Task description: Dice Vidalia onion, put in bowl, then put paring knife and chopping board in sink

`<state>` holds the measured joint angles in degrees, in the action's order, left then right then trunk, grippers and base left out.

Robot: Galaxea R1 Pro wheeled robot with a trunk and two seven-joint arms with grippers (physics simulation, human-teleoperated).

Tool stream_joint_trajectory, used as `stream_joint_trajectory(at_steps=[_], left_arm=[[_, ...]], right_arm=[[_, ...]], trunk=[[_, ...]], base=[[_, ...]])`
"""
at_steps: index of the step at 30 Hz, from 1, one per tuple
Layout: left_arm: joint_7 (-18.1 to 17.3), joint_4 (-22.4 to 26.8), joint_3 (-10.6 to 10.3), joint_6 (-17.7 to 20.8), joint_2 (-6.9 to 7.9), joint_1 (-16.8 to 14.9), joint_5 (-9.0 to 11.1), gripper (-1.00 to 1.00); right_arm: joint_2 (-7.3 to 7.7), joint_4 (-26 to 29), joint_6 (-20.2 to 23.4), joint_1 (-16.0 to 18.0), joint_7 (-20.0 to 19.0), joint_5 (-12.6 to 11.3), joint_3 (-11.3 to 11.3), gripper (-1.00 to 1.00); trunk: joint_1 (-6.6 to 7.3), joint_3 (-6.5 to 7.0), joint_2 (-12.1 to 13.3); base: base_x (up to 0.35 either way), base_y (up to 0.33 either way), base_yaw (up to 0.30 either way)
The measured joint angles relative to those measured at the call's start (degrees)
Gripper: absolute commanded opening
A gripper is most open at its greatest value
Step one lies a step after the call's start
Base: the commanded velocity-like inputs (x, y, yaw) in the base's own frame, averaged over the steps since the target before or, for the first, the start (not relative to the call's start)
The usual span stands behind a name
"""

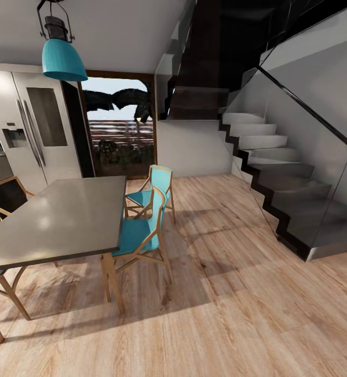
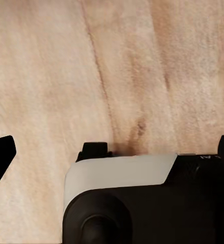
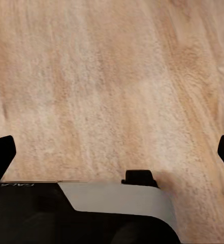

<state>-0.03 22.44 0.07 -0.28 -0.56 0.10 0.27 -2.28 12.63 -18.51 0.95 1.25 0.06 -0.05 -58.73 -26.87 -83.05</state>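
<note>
The head view looked over a grey dining table (image 1: 58, 220) cut off at the left edge, two teal chairs (image 1: 142, 230), parts of two other chairs (image 1: 6, 196), a fridge (image 1: 37, 131), a teal lamp (image 1: 63, 57) and stairs (image 1: 278, 178). Both wrist views faced wooden floor (image 3: 112, 76), each with dark fingers (image 2: 0, 155) (image 3: 0, 152) spread wide at the edges, holding nothing.

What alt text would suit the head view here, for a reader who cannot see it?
A grey dining table with teal chairs stands at left on a wooden floor. A staircase with a glass railing rises at right, and a steel fridge and teal pendant lamp sit beyond.
</note>
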Motion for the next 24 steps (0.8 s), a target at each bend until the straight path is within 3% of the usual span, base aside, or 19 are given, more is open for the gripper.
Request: stream_joint_trajectory(at_steps=[12,14,17,24], left_arm=[[0.03,3.39,0.08,-0.07,0.22,-0.11,-0.02,1.0],[0.09,3.52,0.08,-1.8,0.21,-0.23,-0.01,1.0],[0.15,3.33,0.13,-2.63,0.44,-0.24,0.03,1.0],[0.13,2.96,0.56,-3.31,2.57,-0.26,0.8,1.0]], right_arm=[[-0.05,13.05,-0.31,0.0,1.13,-0.13,-0.04,1.0],[-0.1,17.55,-0.15,0.01,1.82,-0.12,-0.03,1.0],[-0.15,18.46,0.0,-0.01,2.55,-0.05,-0.04,1.0],[-0.17,18.21,-0.28,-0.01,3.15,-0.29,-0.03,1.0]], trunk=[[0.0,0.0,0.0],[0.0,0.01,0.0],[0.0,0.0,0.0],[0.0,0.0,0.0]], base=[[0.0,0.0,0.0],[0.0,0.0,0.0],[0.0,0.0,0.0],[0.0,0.0,0.0]])
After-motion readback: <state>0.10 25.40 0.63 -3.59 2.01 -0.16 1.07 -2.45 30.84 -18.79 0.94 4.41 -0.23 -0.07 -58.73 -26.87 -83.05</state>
